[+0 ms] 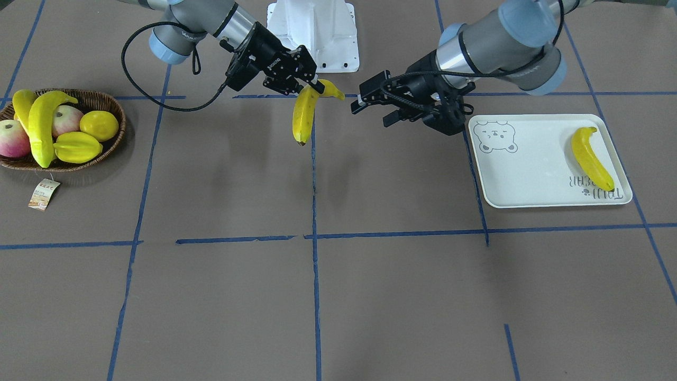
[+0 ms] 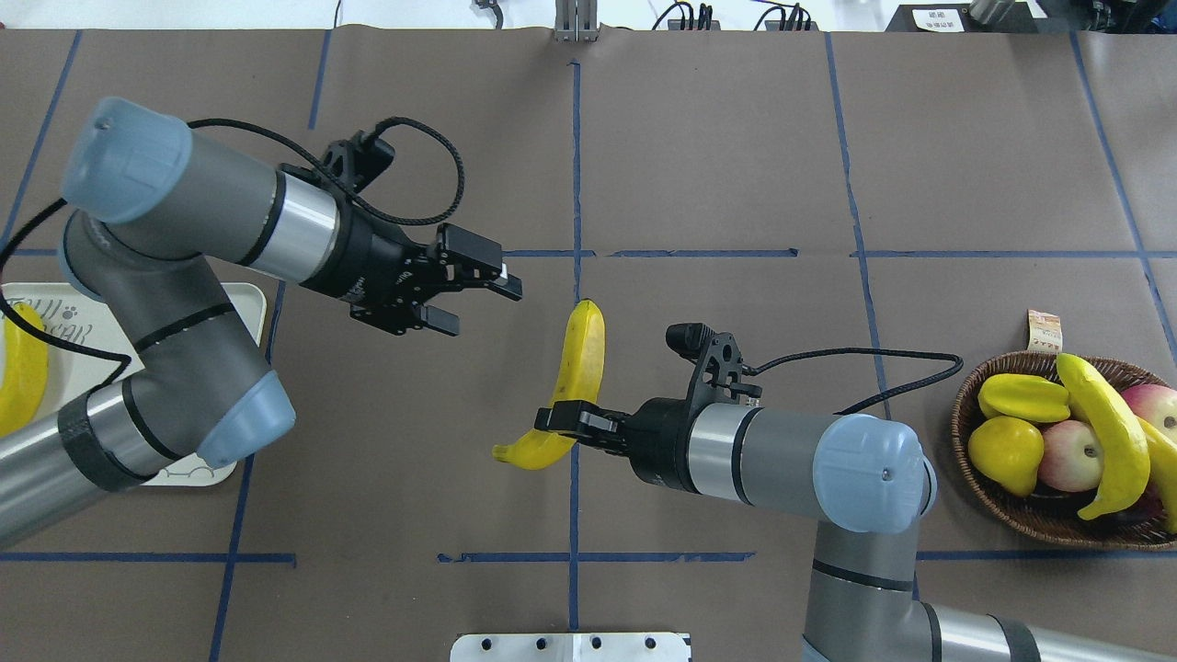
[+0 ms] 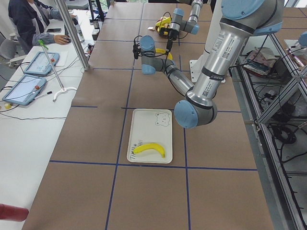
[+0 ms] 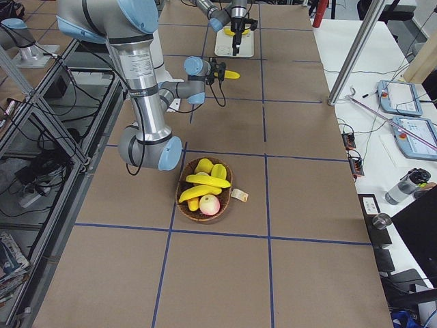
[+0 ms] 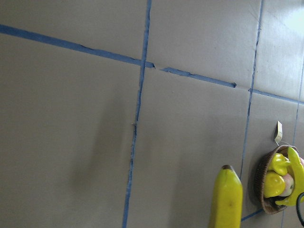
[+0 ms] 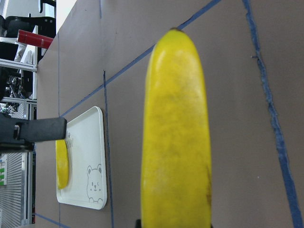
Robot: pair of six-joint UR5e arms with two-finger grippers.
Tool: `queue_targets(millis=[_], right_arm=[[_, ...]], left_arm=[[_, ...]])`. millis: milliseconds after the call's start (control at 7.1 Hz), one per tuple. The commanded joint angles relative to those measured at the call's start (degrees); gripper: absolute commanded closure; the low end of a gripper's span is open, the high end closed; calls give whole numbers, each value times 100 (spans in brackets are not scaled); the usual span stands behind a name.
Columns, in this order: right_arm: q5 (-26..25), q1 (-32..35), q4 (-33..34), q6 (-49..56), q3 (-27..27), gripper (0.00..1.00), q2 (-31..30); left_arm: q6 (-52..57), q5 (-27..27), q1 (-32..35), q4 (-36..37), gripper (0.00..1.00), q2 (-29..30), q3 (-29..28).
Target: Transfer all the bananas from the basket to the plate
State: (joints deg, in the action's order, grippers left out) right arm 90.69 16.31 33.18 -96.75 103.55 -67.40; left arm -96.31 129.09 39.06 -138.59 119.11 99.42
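The right gripper (image 1: 313,83) is clamped on a banana (image 1: 303,117) near one end. It holds the fruit off the surface at mid-worktop, nearer the robot's edge than the operators', with the long part pointing toward the operators' edge. The left gripper (image 1: 374,109) hovers near it on the side toward the left end, jaws spread wide, holding nothing and not touching the fruit. The plate (image 1: 529,180) lies flat toward the worktop's left end, with a second banana (image 1: 591,157) lying on it along the side nearest that end. The basket (image 1: 103,97) sits toward the right end and holds two more bananas (image 1: 41,129) among apples (image 1: 10,138), a lemon (image 1: 99,125) and a starfruit (image 1: 77,147).
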Motion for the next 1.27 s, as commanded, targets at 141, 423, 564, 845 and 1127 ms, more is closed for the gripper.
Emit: queue_targets(millis=[141,423,564,845,1127], right_arm=[[-25,-22,-4,-2,-19,93,43],[-25,-22,-4,-2,-10,93,34],[-25,-22,-4,-11,7,93,34],[-25,-40,5,-11,16,93,34],[-25,-66,5,-11,25,93,25]], left_arm=[[-283,-1118,-975,51,0,331,-71],[-283,-1377,-1120,147,1,438,-133],[-274,-1377,-1120,165,4,446,-203],[-248,-1499,-1120,183,14,490,-291],[-213,-1501,-1120,192,27,534,-335]])
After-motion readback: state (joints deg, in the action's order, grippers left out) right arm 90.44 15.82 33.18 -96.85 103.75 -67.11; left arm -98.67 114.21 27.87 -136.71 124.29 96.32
